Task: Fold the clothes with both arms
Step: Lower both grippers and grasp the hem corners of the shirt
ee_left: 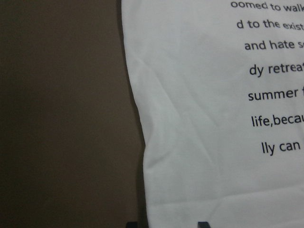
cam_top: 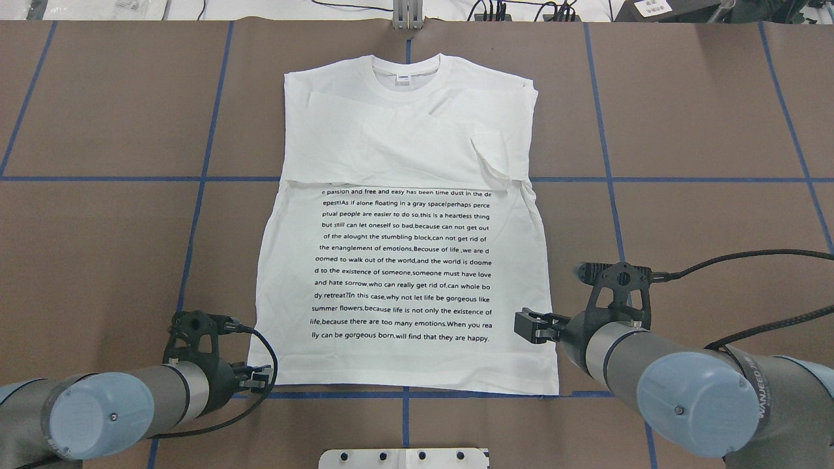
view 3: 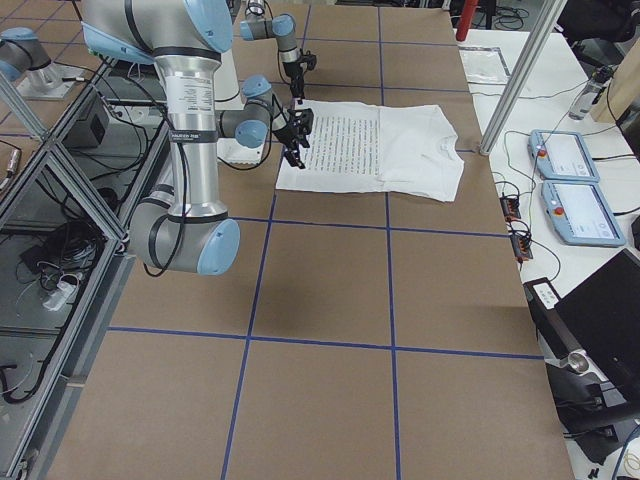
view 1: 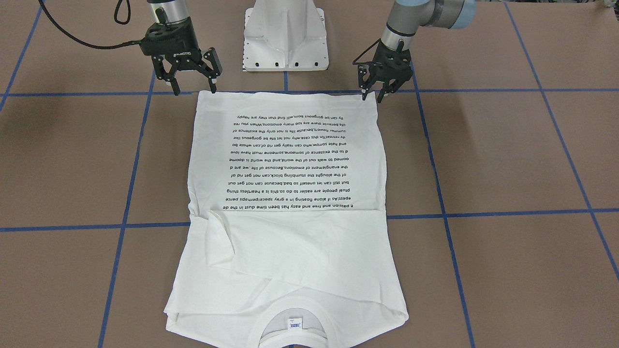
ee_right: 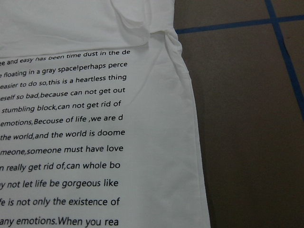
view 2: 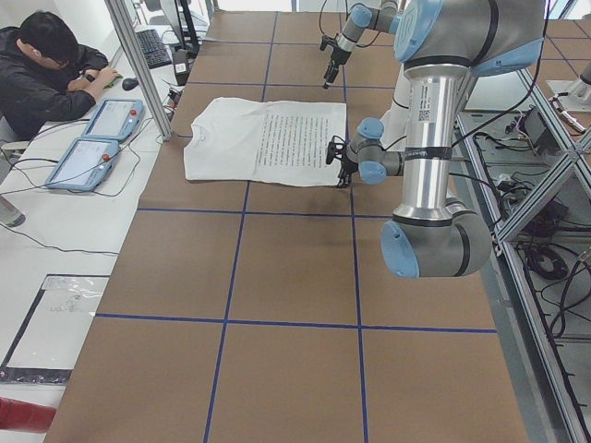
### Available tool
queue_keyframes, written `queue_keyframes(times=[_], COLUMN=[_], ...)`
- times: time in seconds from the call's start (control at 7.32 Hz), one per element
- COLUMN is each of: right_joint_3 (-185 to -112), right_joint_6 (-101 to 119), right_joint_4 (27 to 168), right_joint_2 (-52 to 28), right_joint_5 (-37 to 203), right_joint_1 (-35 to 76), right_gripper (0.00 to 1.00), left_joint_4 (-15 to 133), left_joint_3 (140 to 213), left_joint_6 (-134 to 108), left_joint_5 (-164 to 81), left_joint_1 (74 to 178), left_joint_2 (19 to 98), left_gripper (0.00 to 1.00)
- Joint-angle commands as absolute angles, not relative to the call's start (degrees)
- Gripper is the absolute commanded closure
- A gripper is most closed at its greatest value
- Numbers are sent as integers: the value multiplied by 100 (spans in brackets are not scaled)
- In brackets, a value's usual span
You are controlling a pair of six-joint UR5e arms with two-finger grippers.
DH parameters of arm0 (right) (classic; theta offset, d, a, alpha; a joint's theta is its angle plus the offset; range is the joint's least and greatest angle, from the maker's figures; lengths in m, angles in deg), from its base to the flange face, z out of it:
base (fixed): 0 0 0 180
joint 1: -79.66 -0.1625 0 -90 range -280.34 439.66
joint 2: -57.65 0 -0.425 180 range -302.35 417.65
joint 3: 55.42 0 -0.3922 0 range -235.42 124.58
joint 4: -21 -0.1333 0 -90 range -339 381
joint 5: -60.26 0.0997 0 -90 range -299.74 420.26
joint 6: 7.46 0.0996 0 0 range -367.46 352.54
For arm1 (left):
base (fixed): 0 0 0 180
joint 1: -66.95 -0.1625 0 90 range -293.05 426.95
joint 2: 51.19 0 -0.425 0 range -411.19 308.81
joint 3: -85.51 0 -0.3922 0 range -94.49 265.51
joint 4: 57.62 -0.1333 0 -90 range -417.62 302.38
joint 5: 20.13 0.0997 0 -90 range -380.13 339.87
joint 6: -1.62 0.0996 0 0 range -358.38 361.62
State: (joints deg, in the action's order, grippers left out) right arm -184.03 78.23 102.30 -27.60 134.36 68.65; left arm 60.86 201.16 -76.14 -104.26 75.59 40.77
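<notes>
Two spread grippers poised at the hem corners of one white shirt.

On the brown desk (view 1: 508, 159) one long-sleeved shirt (view 1: 290, 232) lies flat, print side up, with both sleeves folded in across the chest. Its long axis runs straight away from the robot, hem nearest. Two arms reach to that hem. The left gripper (view 1: 371, 98) hangs at the shirt's left hem corner with its jaws apart, gripping nothing. The right gripper (view 1: 194, 91) hangs at the right hem corner, also spread and empty. The left arm is nearer than the right. The likely next step is to pinch both corners and carry the hem towards the single collar (view 1: 290, 314) and its one label (view 1: 295, 323).
</notes>
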Motion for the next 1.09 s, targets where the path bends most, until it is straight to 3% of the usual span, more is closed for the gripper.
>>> queue_keyframes(times=[0.0, 0.55, 0.68, 0.96], right_joint_3=[-18400, -18391, -18383, -18382], right_joint_6=[7823, 7823, 7823, 7832], right_joint_4=[10230, 10230, 10230, 10213], right_joint_2=[-2760, -2760, -2760, -2769], right_joint_5=[13435, 13435, 13435, 13435], right_joint_1=[6876, 6876, 6876, 6911], right_gripper=[0, 0, 0, 0], left_joint_4=[6085, 6085, 6085, 6085], left_joint_3=[20126, 20118, 20126, 20153], left_joint_6=[-7617, -7617, -7643, -7766], left_joint_5=[-10433, -10433, -10415, -10398], left_joint_1=[7486, 7468, 7468, 7477], left_joint_2=[4084, 4075, 4075, 4083], left_gripper=[56, 73, 100, 100])
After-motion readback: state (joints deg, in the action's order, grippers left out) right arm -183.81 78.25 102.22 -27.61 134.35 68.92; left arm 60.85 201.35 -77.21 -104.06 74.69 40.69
